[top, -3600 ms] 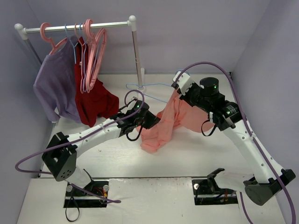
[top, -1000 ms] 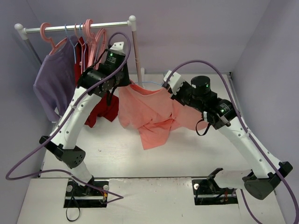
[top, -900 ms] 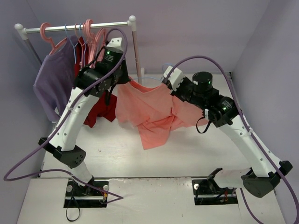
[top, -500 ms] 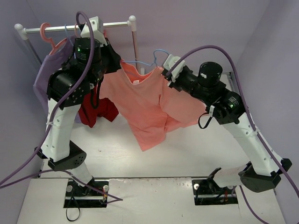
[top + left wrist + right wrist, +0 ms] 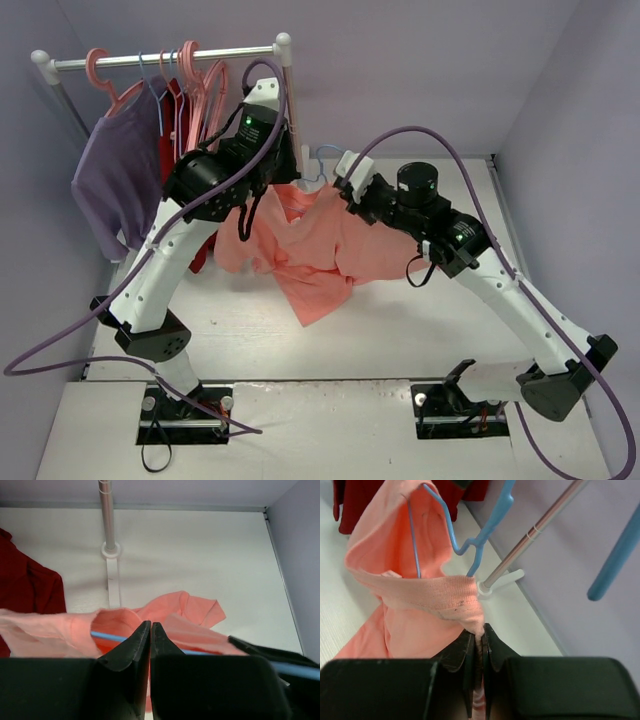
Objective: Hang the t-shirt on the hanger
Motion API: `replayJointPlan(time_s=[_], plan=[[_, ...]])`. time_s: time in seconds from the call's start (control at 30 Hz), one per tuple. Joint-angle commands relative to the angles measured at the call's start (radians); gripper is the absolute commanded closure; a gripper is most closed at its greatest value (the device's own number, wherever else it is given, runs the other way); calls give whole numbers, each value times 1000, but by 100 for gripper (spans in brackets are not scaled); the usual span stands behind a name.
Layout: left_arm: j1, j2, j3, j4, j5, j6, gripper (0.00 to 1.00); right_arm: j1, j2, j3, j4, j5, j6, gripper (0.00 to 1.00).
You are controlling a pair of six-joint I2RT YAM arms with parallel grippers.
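Top cam just shows the t-shirt (image 5: pixel 310 255) hanging bunched btwn both arms over the bench (image 5: pixel 420 320). Wrist cams tell me more. Right gripper (image 5: pixel 479 632) is clamped on the soft knit collar, w/ the thin blue wire hanger (image 5: pixel 492 521) poking out. Left gripper (image 5: pixel 150 626) is pinched tight on that wire.

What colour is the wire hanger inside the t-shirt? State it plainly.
Light blue; the hanger shows best in the right wrist view, inside the t-shirt neck.
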Motion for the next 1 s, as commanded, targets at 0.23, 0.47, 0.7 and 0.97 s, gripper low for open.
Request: replayJointPlan(time_s=[0.23, 0.47, 0.7, 0.97], plan=[[2, -81, -58, 115, 31, 219, 100, -121, -114, -84, 216, -160, 121, 100], [193, -156, -69, 173, 247, 496, 69, -141, -120, -116, 236, -179, 132, 100], [299, -246, -299, 176, 594, 916, 66, -147, -114, -99, 235, -222, 128, 100], [438, -244, -413, 177, 920, 1162, 65, -151, -104, -103, 235, -264, 126, 100]])
